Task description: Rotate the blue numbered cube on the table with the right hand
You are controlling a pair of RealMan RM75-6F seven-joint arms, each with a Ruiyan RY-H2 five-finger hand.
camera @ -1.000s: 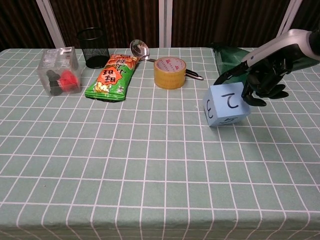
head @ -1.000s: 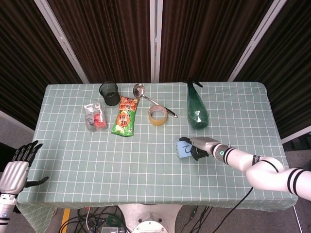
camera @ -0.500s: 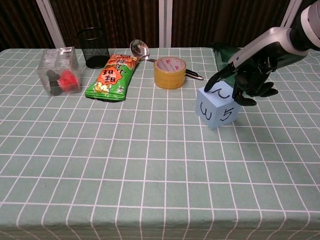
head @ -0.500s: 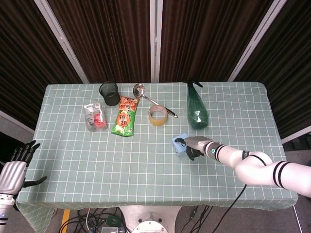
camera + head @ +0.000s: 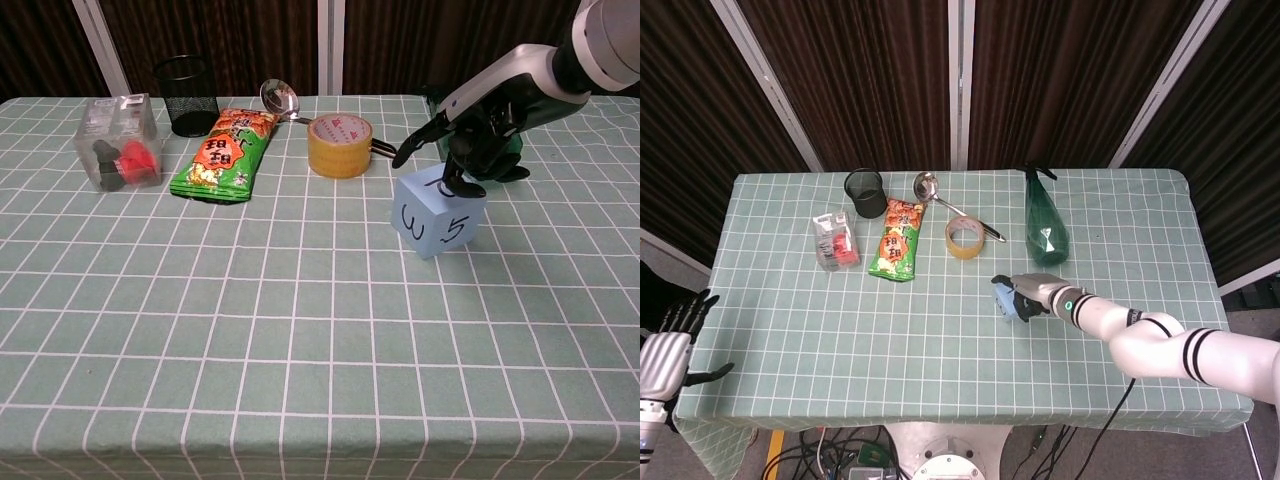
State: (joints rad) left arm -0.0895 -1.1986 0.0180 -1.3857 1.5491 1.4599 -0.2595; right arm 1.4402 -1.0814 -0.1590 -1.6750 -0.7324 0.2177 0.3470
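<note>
The right hand [image 5: 1032, 295] covers most of the blue numbered cube [image 5: 1012, 303] from the head view, so no numerals read there. In the chest view its fingers [image 5: 455, 180] hide the cube's top marking. Behind that hand, the green bottle [image 5: 447, 108] barely shows. The left hand [image 5: 662, 357] is clipped by the frame edge.

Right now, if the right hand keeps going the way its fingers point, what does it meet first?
Probably nothing soon. The right hand lies over the blue numbered cube, pointing toward the table's left side. Beyond the cube is bare tablecloth; the snack bag sits further back, likely off that line, though depth is unclear.
</note>
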